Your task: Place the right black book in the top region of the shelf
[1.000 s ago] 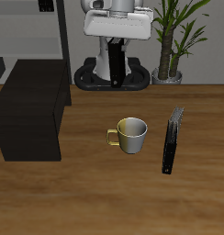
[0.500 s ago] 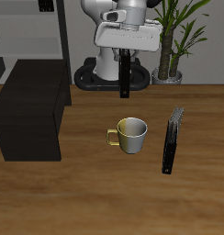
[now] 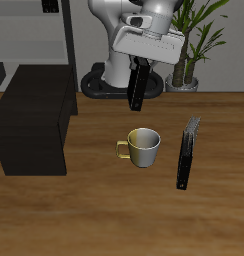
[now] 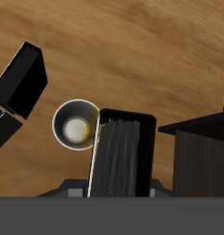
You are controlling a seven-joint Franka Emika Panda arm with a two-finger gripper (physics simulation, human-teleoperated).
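1. Black and glossy, the right black book (image 3: pixel 137 88) hangs pinched in my hand (image 3: pixel 141 62), lifted clear of the surface (image 3: pixel 114 215), long axis near vertical and slightly tilted.
2. Directly below the hand sits the mug (image 3: pixel 143 147).
3. The shelf (image 3: pixel 34 118) lies well off to the side of the hand, its flat top lower than the book's bottom edge; I judge a sideways carry comes next.

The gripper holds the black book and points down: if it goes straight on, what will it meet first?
Probably the mug: the right black book held in the gripper hangs above the mug's back rim. Depth is unclear, so it might reach the table instead.
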